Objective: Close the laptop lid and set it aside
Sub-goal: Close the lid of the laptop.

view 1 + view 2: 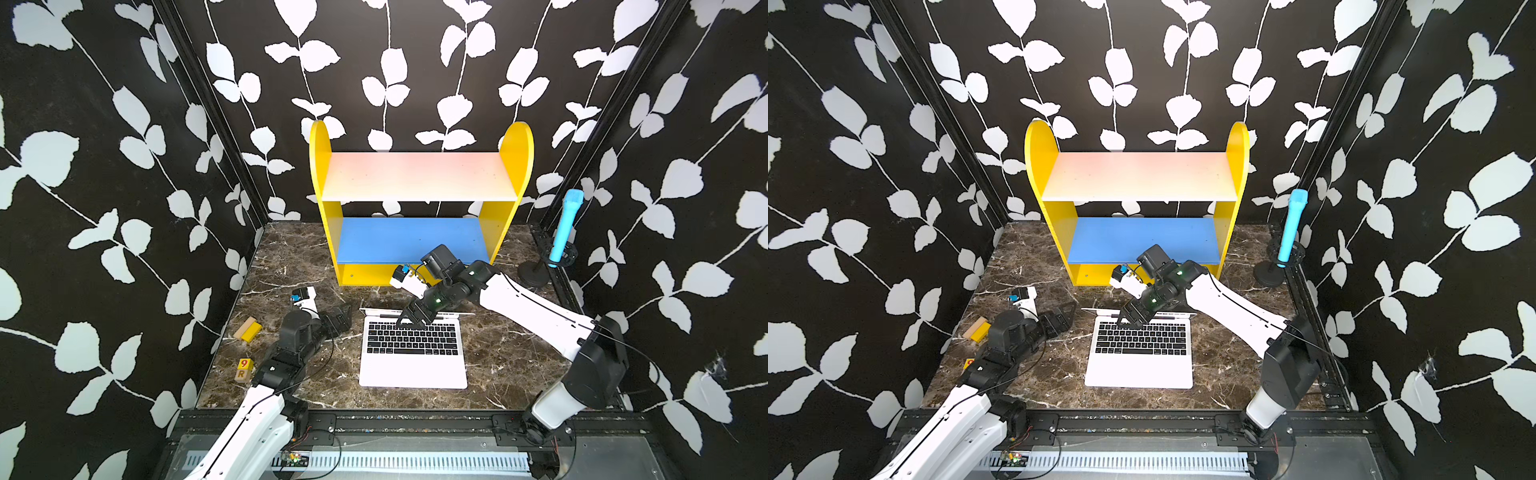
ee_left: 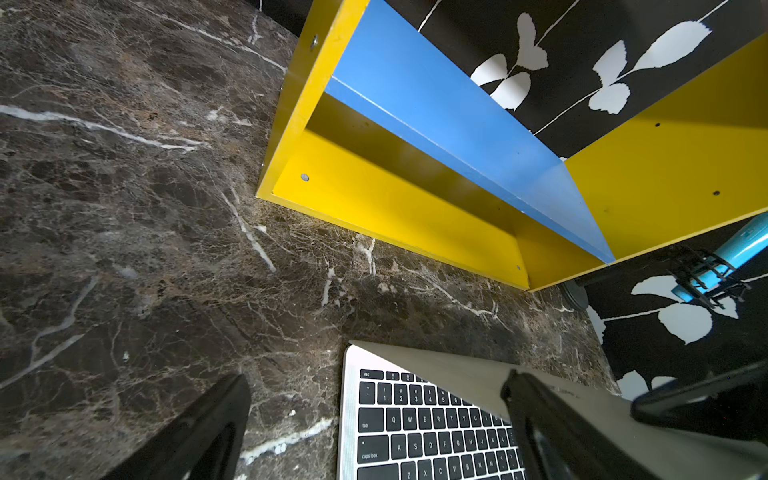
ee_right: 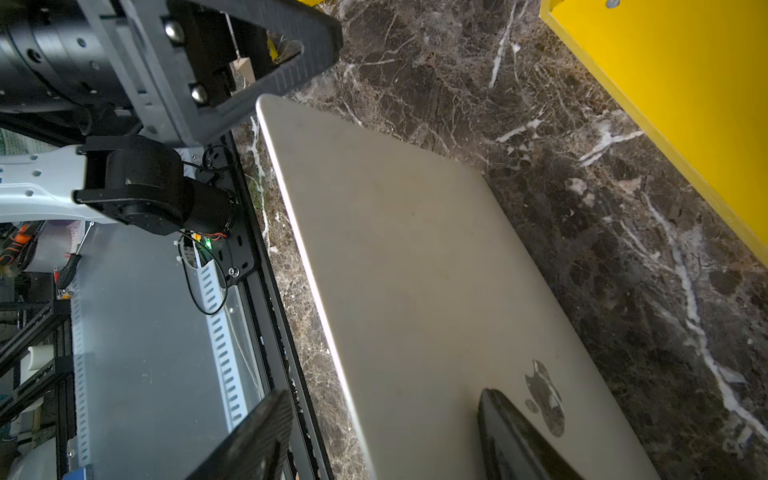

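Note:
The laptop sits open mid-table, black keys showing. The laptop lid stands roughly upright, edge-on in both top views. Its silver back fills the right wrist view, with the dark apple logo. My right gripper is open astride the lid's top edge, one finger behind the lid by the logo, the other on the screen side. My left gripper is open, empty, beside the lid's left corner.
A yellow shelf with a blue lower board and a pale pink top board stands just behind the laptop. A blue microphone on a black stand is at the back right. Wooden blocks and a numbered block lie at the left.

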Motion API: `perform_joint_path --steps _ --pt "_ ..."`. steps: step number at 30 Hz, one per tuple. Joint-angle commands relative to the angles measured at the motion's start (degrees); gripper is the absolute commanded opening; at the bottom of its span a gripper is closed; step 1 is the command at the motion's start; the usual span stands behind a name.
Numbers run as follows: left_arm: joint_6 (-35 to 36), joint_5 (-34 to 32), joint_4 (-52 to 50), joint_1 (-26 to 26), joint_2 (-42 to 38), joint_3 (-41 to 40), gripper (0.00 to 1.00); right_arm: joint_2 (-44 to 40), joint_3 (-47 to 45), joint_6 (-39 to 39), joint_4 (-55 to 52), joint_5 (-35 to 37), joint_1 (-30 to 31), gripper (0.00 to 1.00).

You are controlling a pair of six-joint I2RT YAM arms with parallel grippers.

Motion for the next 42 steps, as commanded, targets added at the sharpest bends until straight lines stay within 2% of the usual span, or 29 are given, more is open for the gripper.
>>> perform_joint_path --steps 1,19,42 --pt "1.11 -0.67 -0.83 -0.14 -0.56 0.94 0.98 -3.25 -1.53 1.13 -1.06 -0.27 1.52 0.75" --pt "1.31 -0.82 -1.4 -0.14 -0.85 1.43 0.98 -7.87 -7.5 3.2 0.91 0.95 6.33 0.76" --pt "1.24 -1.86 -2.5 -0.14 -1.81 -0.18 0.98 -5.85 -17.93 8.64 10.05 -0.05 11.25 0.74"
